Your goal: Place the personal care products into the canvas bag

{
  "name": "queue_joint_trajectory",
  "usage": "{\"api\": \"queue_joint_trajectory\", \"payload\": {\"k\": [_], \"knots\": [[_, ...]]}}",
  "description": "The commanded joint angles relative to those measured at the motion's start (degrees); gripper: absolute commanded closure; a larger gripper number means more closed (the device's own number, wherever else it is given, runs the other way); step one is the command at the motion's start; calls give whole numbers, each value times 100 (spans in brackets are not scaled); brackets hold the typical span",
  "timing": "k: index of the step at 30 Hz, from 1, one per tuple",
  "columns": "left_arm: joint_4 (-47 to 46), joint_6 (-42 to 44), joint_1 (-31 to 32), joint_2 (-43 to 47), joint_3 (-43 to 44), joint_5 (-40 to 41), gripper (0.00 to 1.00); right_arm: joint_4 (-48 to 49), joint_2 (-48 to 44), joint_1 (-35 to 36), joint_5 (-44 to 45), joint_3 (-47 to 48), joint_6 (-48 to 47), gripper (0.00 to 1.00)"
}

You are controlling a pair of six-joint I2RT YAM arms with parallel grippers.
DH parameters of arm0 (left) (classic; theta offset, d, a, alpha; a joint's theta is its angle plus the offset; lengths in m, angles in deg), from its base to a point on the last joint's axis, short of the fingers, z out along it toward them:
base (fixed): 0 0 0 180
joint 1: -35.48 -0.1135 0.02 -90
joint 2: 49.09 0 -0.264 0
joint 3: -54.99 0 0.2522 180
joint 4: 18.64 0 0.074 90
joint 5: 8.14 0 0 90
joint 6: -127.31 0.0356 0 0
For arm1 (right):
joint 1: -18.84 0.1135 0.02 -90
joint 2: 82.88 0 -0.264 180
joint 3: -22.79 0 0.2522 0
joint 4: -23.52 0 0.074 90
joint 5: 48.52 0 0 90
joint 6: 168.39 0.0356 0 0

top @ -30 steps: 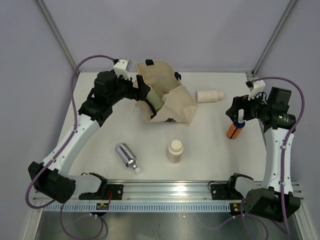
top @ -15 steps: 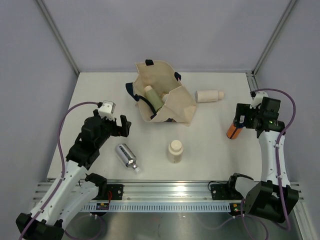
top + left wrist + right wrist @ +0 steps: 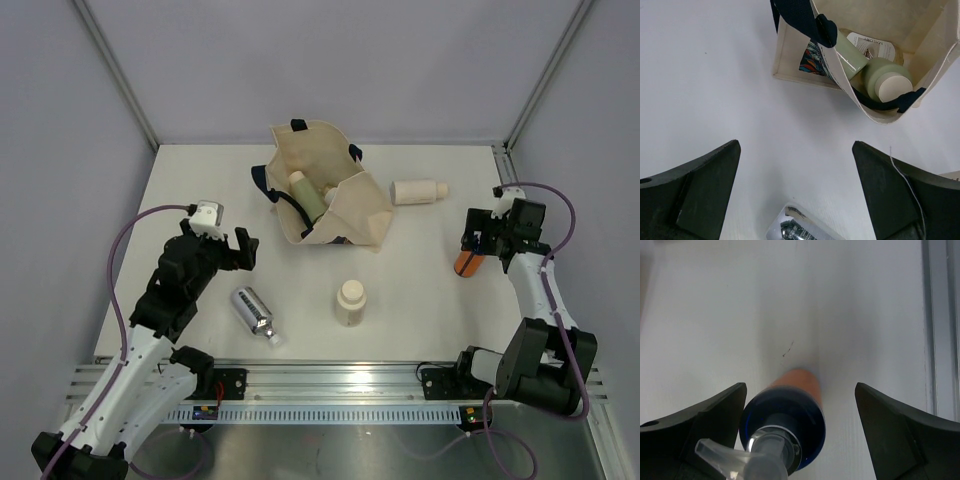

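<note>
The canvas bag [image 3: 335, 195] lies open at the table's back centre with two pale green bottles [image 3: 308, 197] inside; it also shows in the left wrist view [image 3: 880, 30] with the green bottles [image 3: 887, 82]. A shiny silver bottle [image 3: 254, 312] lies front left, its end visible in the left wrist view [image 3: 800, 227]. A beige bottle [image 3: 350, 302] stands front centre. A cream-white bottle [image 3: 418, 191] lies right of the bag. My left gripper [image 3: 238, 252] is open just above and behind the silver bottle. My right gripper [image 3: 478, 243] is open over the upright orange bottle [image 3: 468, 263], seen between the fingers [image 3: 785, 415].
A metal rail [image 3: 340, 385] runs along the table's near edge. A frame post and table edge [image 3: 940, 325] run close to the right of the orange bottle. Grey walls enclose the back and sides.
My left arm pulled back from the bag to hover open over the silver bottle. My right gripper dropped lower over the orange bottle, which stayed put.
</note>
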Motion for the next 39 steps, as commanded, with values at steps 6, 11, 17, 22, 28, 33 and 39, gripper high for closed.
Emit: {"api": "queue_joint_trajectory", "payload": {"k": [6,11,17,22,28,33,39], "knots": [[-340,-96,-32,-47,45,110,1,681,624,19,-1042,119,-458,25],[-322,-96,-40,23,36,163,1,566,888,19,-921,270,-687,30],[-331,-105,-40,50,18,207,1,294,941,19,-973,357,-1030,67],[-322,-105,-32,67,10,234,1,188,906,19,-1105,463,-1153,94],[-340,-113,-40,85,-17,234,1,-768,563,-16,-2334,963,-1188,100],[-270,-420,-40,76,-8,689,1,-1543,703,-130,-3599,1412,-1039,100],[-234,-456,-32,190,-8,332,1,-1930,914,-131,-5024,1772,-1039,100]]}}
